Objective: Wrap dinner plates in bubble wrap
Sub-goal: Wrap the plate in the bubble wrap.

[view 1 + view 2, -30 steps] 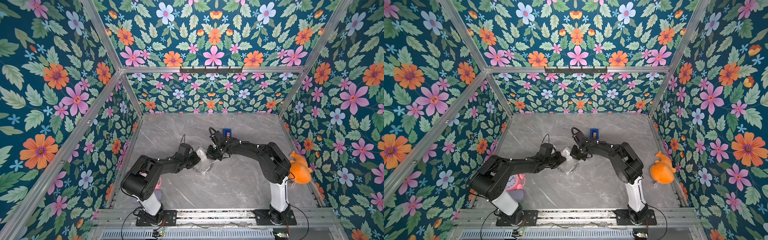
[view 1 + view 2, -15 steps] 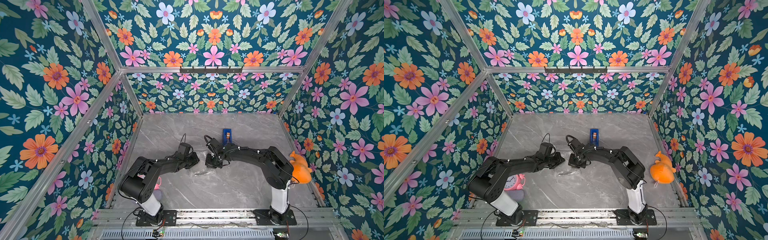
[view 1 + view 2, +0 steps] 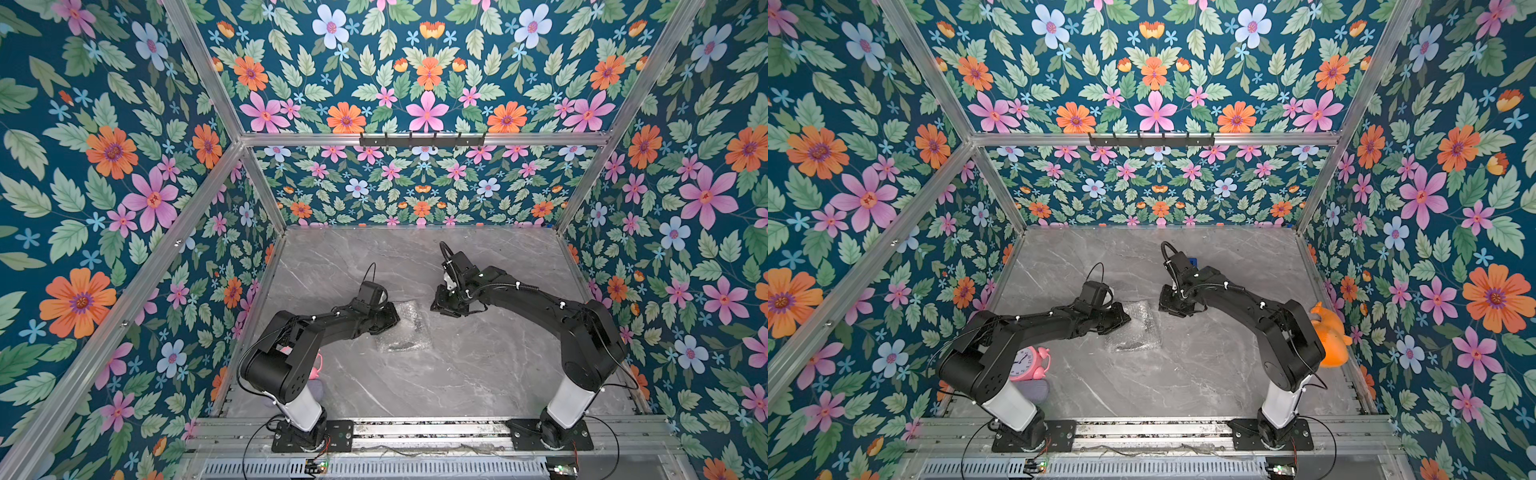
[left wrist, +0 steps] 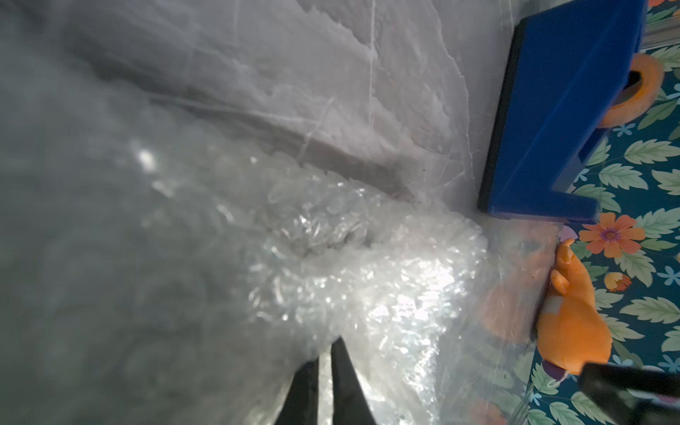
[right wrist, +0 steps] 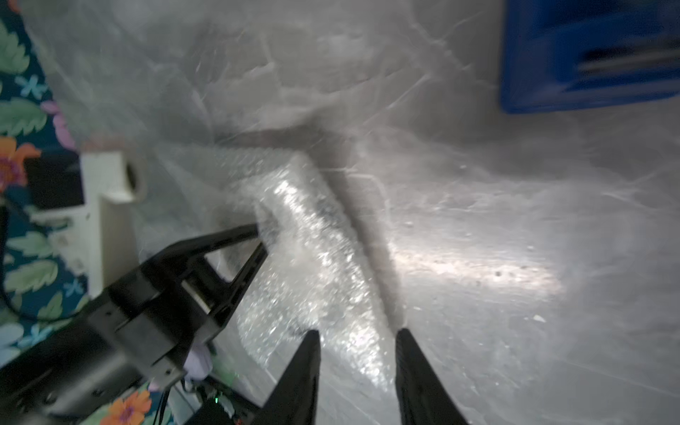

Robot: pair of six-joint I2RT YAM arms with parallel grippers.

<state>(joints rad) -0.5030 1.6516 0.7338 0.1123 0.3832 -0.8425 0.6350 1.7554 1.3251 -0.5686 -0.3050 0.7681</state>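
Left hand [image 4: 325, 353] is pinched shut on the bubble wrap [image 3: 405, 322], folded on the counter [image 3: 457, 374]. Right hand [image 5: 357, 330] stands partly open, empty; it should press the fold flat.

Shiny dimpled plastic bubble wrap [image 3: 405, 328]

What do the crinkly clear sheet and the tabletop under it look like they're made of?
The bubble wrap: clear plastic film, glossy, judging by its dimpled bubbles and bright glints. The table: smooth grey marble-look top with white veins and a soft sheen; real stone or printed laminate, I cannot tell.
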